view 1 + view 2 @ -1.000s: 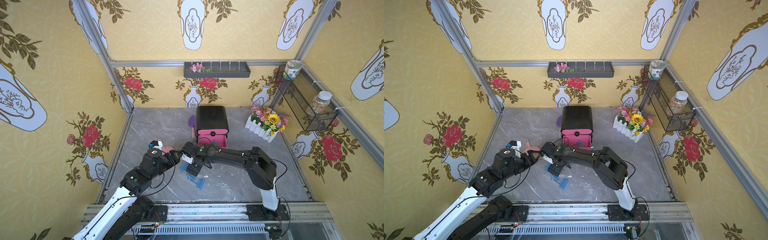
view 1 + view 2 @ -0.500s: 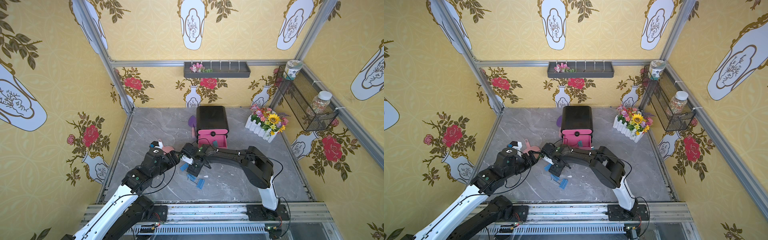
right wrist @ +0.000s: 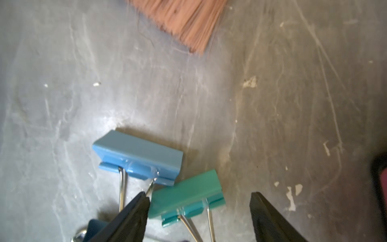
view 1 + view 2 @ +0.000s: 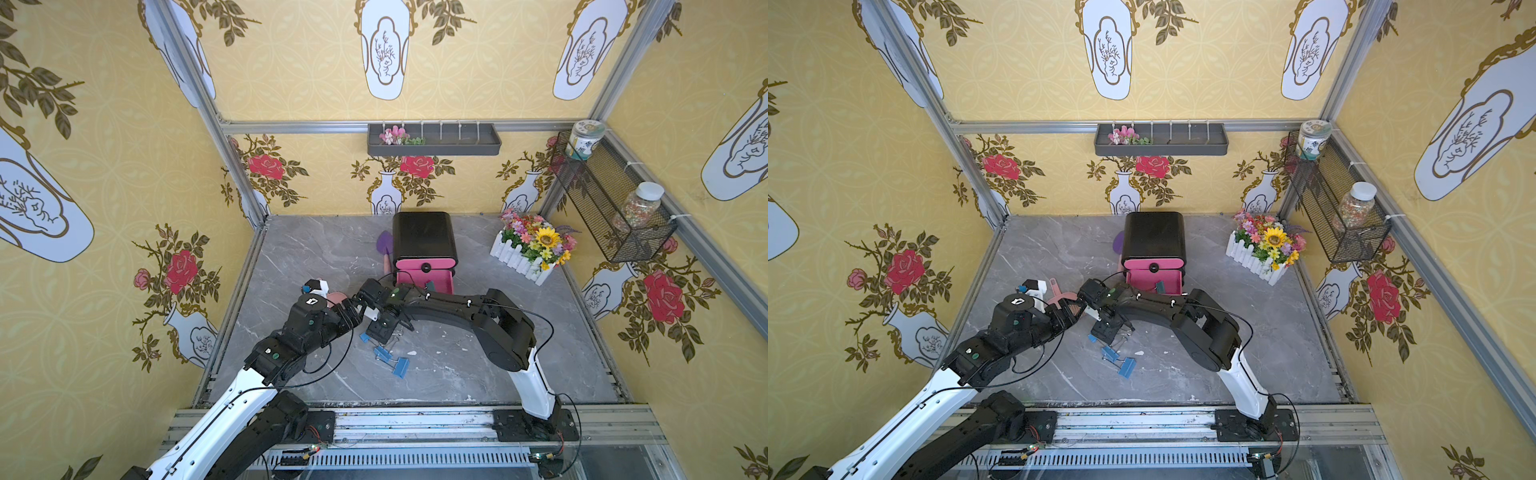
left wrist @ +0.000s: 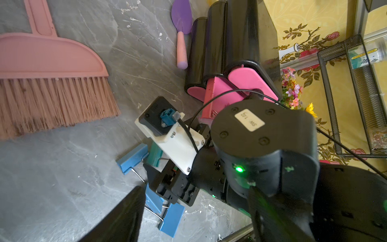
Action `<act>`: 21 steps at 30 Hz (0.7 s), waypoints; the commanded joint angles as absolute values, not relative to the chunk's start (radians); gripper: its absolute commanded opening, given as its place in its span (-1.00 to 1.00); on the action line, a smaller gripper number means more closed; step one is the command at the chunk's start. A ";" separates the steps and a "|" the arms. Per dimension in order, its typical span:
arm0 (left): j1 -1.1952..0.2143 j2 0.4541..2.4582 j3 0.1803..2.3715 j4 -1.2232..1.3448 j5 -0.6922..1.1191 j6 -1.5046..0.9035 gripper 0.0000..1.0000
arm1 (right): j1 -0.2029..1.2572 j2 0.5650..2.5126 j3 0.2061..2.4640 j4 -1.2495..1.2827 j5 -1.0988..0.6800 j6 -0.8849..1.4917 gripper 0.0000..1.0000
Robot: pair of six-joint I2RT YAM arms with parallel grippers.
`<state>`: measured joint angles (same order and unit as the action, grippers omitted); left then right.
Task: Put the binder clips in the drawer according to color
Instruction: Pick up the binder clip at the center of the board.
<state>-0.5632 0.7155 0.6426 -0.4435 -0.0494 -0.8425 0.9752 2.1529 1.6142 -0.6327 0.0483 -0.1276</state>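
Note:
A teal binder clip [image 3: 186, 194] lies on the grey table between the fingers of my right gripper [image 3: 199, 197]. The jaws are open, one finger against the clip's end and the other well clear. A blue clip [image 3: 138, 155] lies right beside it. Both top views show more blue clips [image 4: 401, 368] [image 4: 1109, 353] just in front of the right gripper [image 4: 384, 328]. The black drawer cabinet [image 4: 424, 239] stands at the back; its lower pink drawer [image 4: 440, 280] is pulled out, with a teal clip [image 4: 429, 286] inside. My left gripper [image 4: 353, 311] hovers open and empty beside the right wrist.
A pink hand broom [image 5: 52, 83] lies left of the clips, its bristles close to them. A purple trowel [image 5: 181, 18] rests beside the cabinet. A white flower box [image 4: 532, 249] stands at the back right, and a wire basket [image 4: 611, 208] with jars hangs on the right wall.
The right gripper's jaws have narrowed a little around the teal clip. The left arm stays almost where it was; the right hand has shifted a little sideways and down.

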 commanded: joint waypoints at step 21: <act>-0.563 0.733 0.632 -0.398 -0.032 -0.853 0.64 | 0.975 2.107 1.523 -0.583 0.010 -0.082 0.44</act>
